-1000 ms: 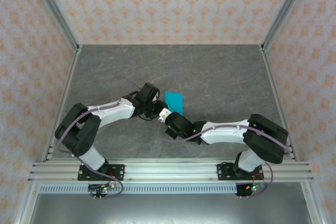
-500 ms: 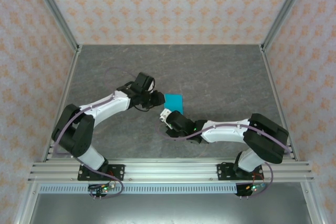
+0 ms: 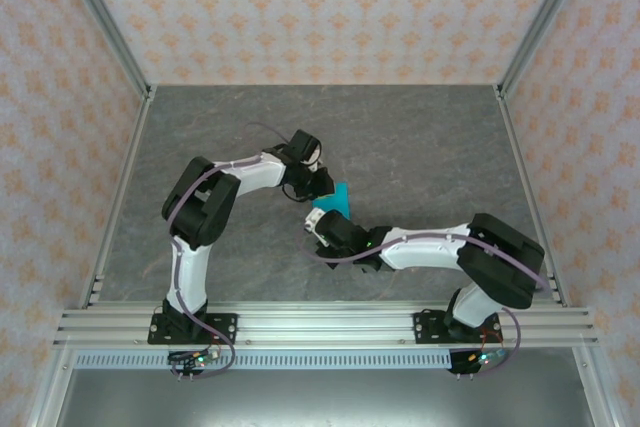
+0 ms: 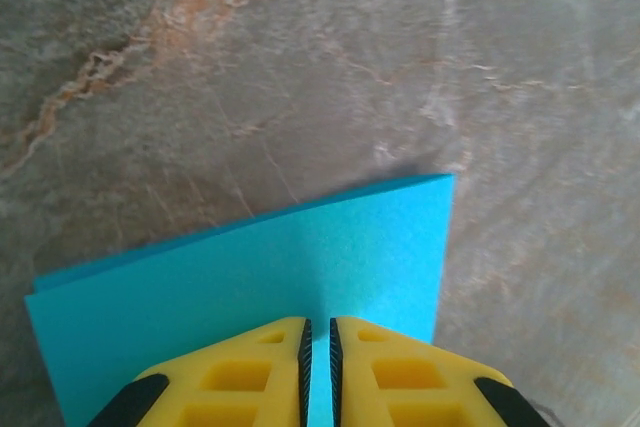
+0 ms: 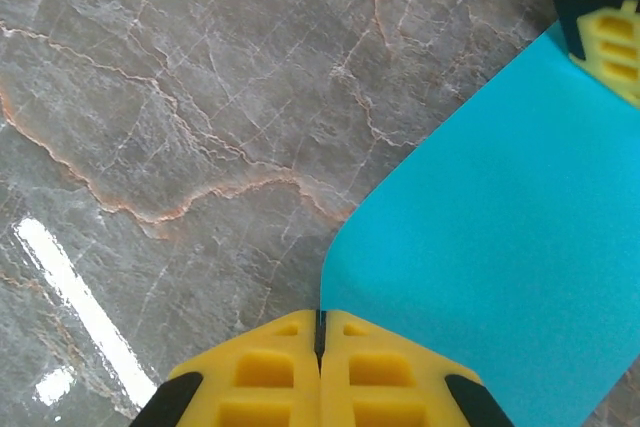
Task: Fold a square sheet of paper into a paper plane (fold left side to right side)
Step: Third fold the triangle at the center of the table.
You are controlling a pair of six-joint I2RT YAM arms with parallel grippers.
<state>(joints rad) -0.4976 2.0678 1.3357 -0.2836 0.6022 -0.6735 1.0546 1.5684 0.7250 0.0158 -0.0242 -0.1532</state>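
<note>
A thin, bright cyan-blue sheet of paper (image 3: 338, 197) lies flat on the grey, marble-veined worktop (image 3: 420, 137), at the centre of the overhead frame, between the two arms. In the left wrist view it fills the lower half of the frame (image 4: 250, 267), and a second layer peeks out along its upper-left edge, so it looks folded over once.

The left gripper (image 3: 320, 183) stands over the sheet. Its yellow jaws (image 4: 318, 332) are all but clenched, with only a thin slit of blue between them. I cannot tell whether they pinch any paper. The right gripper (image 3: 318, 219) has its jaws fully clenched (image 5: 320, 319), with the tips at the sheet's rounded near edge (image 5: 500, 227) and nothing between them.

I judge the paper to be very light, limp and slick on this glossy top. A sideways push would probably slide or buckle it. One closed tip should pin it flat while the other takes a free corner or edge, low and shallow, away from the crease.
</note>
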